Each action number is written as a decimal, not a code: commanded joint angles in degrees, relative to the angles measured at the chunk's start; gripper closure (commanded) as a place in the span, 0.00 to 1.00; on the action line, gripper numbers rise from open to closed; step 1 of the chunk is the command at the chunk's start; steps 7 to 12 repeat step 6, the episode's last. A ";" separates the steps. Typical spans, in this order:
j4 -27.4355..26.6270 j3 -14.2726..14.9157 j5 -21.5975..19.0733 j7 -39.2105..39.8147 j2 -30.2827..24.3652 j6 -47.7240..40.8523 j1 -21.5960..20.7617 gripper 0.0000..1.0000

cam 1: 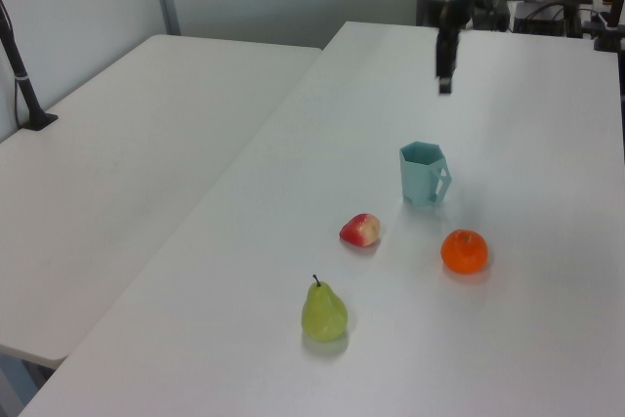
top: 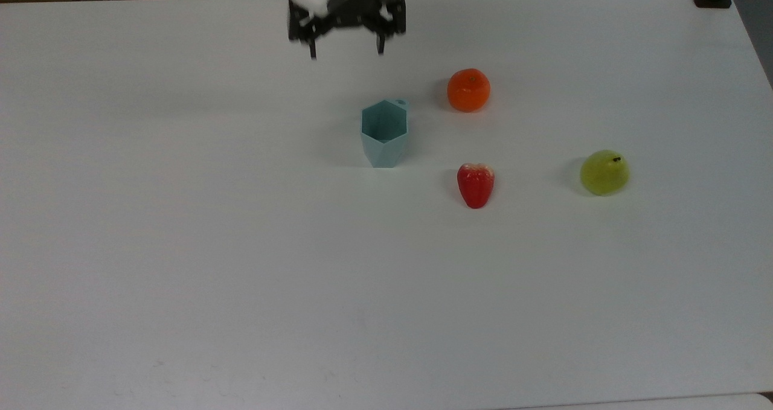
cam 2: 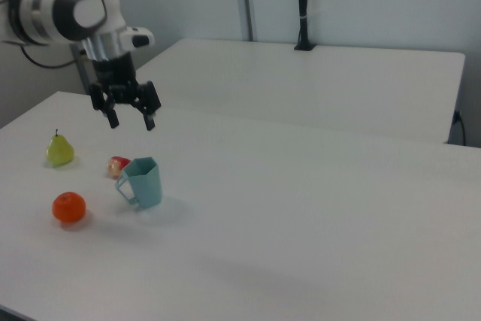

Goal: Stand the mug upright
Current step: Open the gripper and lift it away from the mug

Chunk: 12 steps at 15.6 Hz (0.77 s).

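Note:
The pale blue-teal faceted mug [top: 384, 133] stands upright on the white table, its hexagonal mouth facing up and its small handle toward the orange; it also stands in the left view [cam 1: 424, 173] and the right view [cam 2: 142, 183]. My gripper [top: 346, 51] hangs well above the table, away from the mug, near the top view's upper edge. Its two fingers are spread wide with nothing between them, as the right view [cam 2: 131, 122] shows plainly. In the left view the gripper [cam 1: 444, 85] hangs above and behind the mug.
An orange [top: 468, 89] lies close to the mug on the top view's right. A red-and-white fruit [top: 476, 184] and a green pear [top: 604, 172] lie further right. A second white table [cam 1: 127, 144] adjoins in the left view.

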<state>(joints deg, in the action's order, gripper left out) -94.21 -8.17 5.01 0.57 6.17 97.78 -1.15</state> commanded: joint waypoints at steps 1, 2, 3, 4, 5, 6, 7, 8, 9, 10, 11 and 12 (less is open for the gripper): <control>-2.73 6.50 0.18 -2.06 -7.65 -4.61 -5.35 0.00; -3.43 6.59 0.17 -2.06 -9.23 -4.79 -5.26 0.00; -3.61 6.68 0.17 -2.06 -9.94 -4.97 -5.00 0.00; -3.52 6.77 0.17 -2.15 -10.12 -4.97 -4.65 0.00; -3.44 6.77 0.17 -2.32 -10.21 -4.97 -4.30 0.00; -3.43 6.77 0.09 -2.32 -10.12 -4.97 -4.21 0.00; -3.43 6.77 0.09 -2.32 -10.12 -4.97 -4.21 0.00; -3.43 6.77 0.09 -2.32 -10.12 -4.97 -4.21 0.00; -3.43 6.77 0.09 -2.32 -10.12 -4.97 -4.21 0.00; -3.43 6.77 0.09 -2.32 -10.12 -4.97 -4.21 0.00; -3.43 6.77 0.09 -2.32 -10.12 -4.97 -4.21 0.00; -3.43 6.77 0.09 -2.32 -10.12 -4.97 -4.21 0.00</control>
